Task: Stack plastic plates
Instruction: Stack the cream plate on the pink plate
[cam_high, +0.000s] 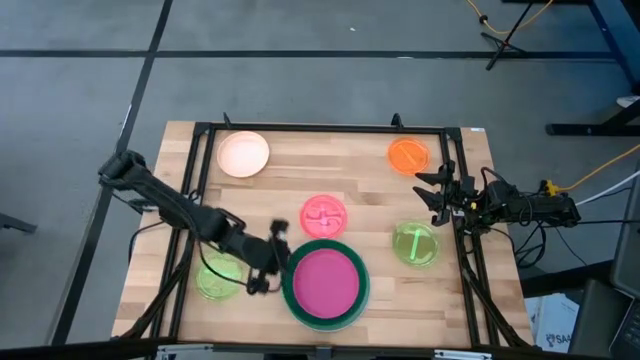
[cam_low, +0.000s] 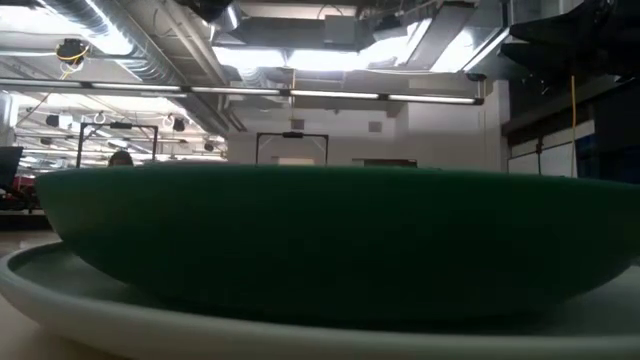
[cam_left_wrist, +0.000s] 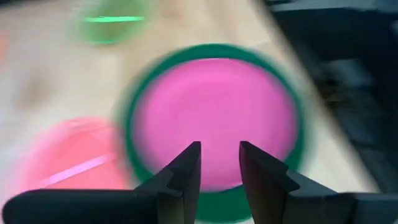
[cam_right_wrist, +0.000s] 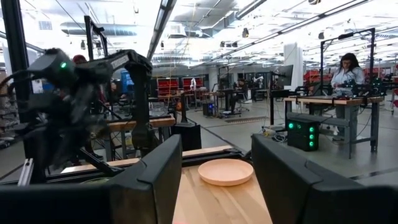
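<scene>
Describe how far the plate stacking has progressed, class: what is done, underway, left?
Done: round magenta plastic plate sits in dark green plastic plate. Underway: left gripper, jaws open, empty, beside that stack. Left: peach plate, orange plate, pink plate, two lime plates lie loose.

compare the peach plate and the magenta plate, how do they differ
The peach plate is smaller and pale; the magenta plate is larger and vivid. The peach plate lies alone on bare wood at the far left corner; the magenta plate sits nested inside a dark green plate at the near edge. Both are round and lie flat.
</scene>
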